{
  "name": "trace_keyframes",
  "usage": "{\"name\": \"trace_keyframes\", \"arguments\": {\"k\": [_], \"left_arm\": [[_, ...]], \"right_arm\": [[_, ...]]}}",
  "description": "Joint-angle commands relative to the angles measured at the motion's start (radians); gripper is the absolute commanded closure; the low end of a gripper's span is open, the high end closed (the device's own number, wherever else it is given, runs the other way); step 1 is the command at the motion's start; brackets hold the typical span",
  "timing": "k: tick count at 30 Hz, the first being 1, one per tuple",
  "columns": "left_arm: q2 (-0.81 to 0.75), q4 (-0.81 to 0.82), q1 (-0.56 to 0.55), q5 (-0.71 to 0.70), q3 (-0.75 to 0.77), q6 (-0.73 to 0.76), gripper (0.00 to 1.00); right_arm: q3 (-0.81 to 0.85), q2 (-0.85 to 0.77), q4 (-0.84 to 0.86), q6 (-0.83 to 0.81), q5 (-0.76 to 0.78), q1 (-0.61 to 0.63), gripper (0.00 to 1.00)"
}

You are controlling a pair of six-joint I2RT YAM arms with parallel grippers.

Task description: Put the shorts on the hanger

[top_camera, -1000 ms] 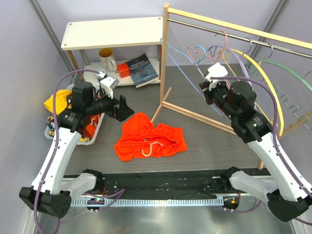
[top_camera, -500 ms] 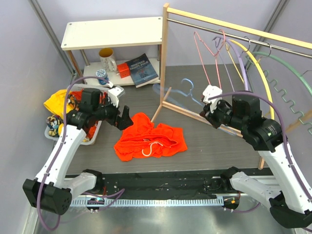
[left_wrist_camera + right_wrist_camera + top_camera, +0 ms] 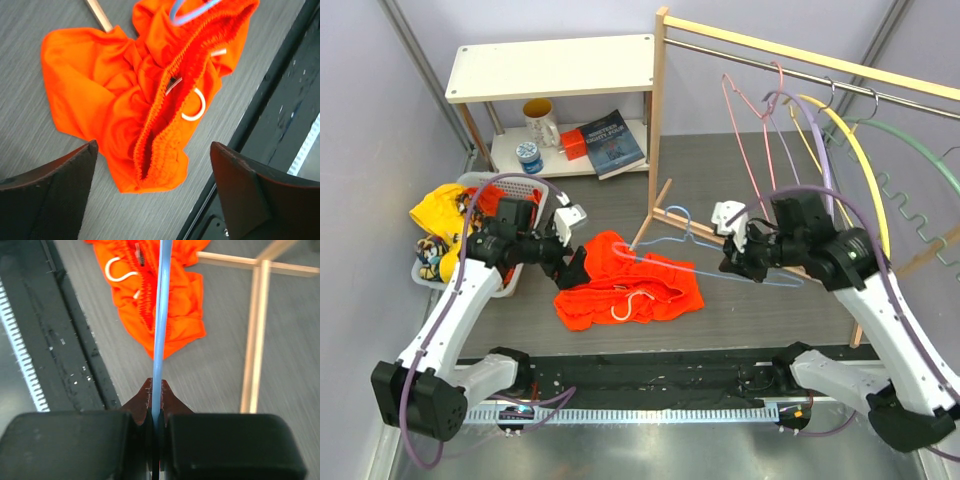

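Note:
The orange shorts (image 3: pixel 632 286) lie crumpled on the dark table, their white drawstring (image 3: pixel 638 303) on top. In the left wrist view the shorts (image 3: pixel 125 95) fill the middle, waistband ridge towards me. My left gripper (image 3: pixel 574 268) hovers at their left edge, open, its jaws (image 3: pixel 152 150) wide on either side of the waistband end. My right gripper (image 3: pixel 736 262) is shut on the light-blue hanger (image 3: pixel 695 245), which slants low over the shorts' right part. In the right wrist view the hanger's wire (image 3: pixel 161 315) runs straight out from the closed gripper (image 3: pixel 157 386) across the shorts (image 3: pixel 172 310).
A wooden clothes rack (image 3: pixel 657 120) stands behind, its foot bar (image 3: pixel 720 235) on the table, with pink, lilac, yellow and green hangers (image 3: pixel 840 130) on the rail. A basket (image 3: pixel 500 285) with a yellow garment (image 3: pixel 435 212) sits at the left. A white shelf (image 3: pixel 555 65) holds a mug and book.
My right arm has brought the blue hanger down from the rail to just over the shorts. My left gripper has moved down and right to the shorts' left edge.

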Motion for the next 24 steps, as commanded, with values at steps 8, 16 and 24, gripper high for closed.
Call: {"name": "trace_keyframes", "arguments": {"k": [8,16,24], "left_arm": [[0.065,-0.141,0.042,-0.016,-0.023,0.183,0.34],[0.083,-0.156,0.04,-0.07,-0.07,0.229,0.35],[0.094,-0.161,0.04,-0.079,-0.089,0.273,0.35]], "right_arm": [[0.137,0.243,-0.102,-0.225,-0.091,0.083,0.99],[0.139,0.299,-0.046,-0.265,-0.041,0.194,0.99],[0.177,0.365,-0.018,-0.29,-0.027,0.203,0.99]]}}
